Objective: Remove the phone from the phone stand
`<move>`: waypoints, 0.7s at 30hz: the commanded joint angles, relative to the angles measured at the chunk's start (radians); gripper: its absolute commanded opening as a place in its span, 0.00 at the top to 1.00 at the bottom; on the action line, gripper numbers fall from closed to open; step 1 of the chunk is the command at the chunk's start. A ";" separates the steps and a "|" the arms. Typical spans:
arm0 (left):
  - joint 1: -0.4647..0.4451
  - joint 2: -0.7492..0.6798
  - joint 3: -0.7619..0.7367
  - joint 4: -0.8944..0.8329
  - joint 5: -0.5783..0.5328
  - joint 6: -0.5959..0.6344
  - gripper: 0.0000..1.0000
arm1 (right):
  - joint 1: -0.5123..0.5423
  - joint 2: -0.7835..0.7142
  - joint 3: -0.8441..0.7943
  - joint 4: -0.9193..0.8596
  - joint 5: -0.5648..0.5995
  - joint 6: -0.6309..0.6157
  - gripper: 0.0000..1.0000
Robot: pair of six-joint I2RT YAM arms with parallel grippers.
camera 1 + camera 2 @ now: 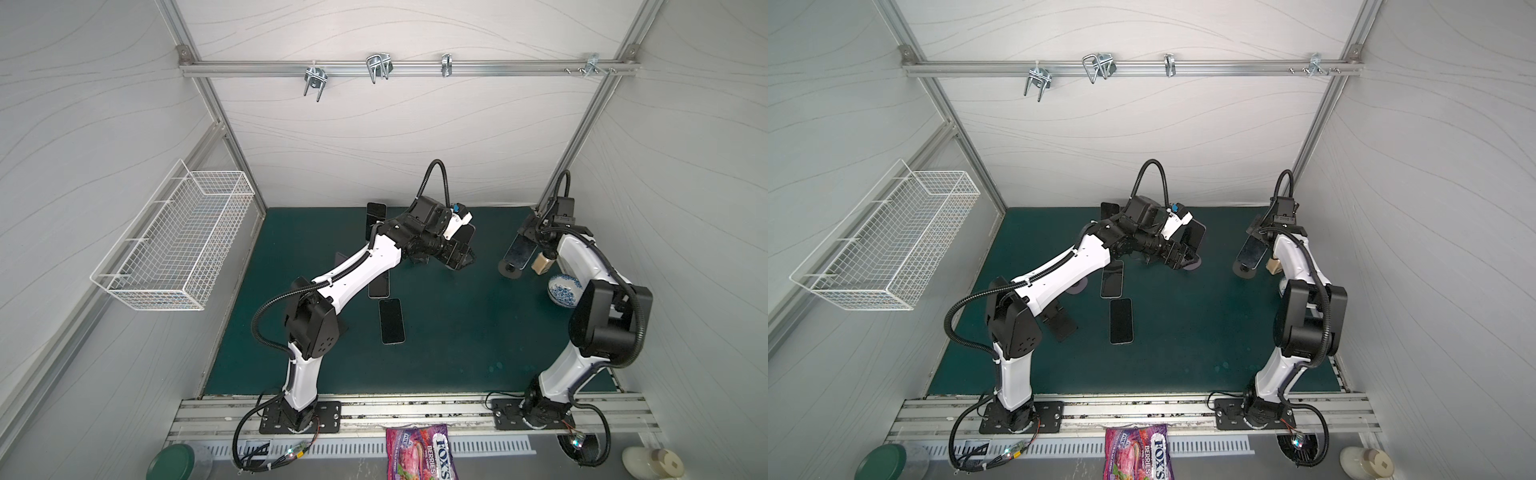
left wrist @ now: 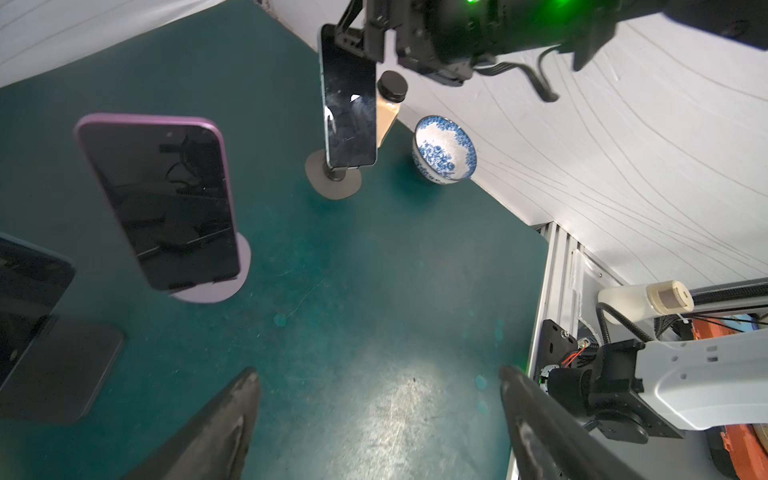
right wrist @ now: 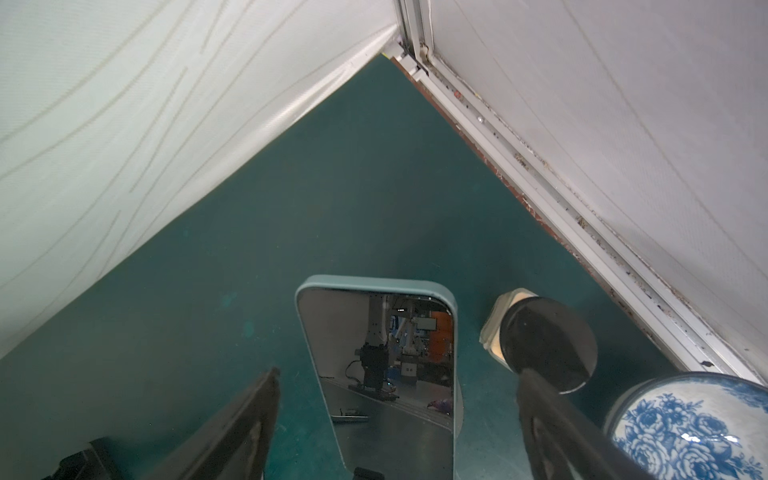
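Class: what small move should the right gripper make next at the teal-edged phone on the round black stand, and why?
Probably close the right gripper on the teal-edged phone: its open jaws straddle the phone, which sits on the round black stand.

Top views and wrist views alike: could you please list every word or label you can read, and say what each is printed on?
"FOX'S": brand name on the purple candy bag at the front edge, in both top views.
"BERRIES": on the same bag, beside the brand name.
The bag's smaller print is too blurred to read.
The phone and the bowl show no lettering.
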 commanded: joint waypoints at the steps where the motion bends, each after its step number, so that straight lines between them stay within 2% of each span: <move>1: -0.027 0.028 0.059 0.008 0.011 0.015 0.09 | 0.008 0.022 0.025 -0.019 -0.009 0.009 0.11; 9: -0.040 0.036 0.056 0.003 0.014 0.014 0.10 | 0.017 0.057 0.056 -0.029 -0.024 -0.002 0.11; 21: -0.040 0.036 0.063 -0.009 0.015 0.022 0.10 | 0.035 0.103 0.097 -0.053 0.043 -0.027 0.11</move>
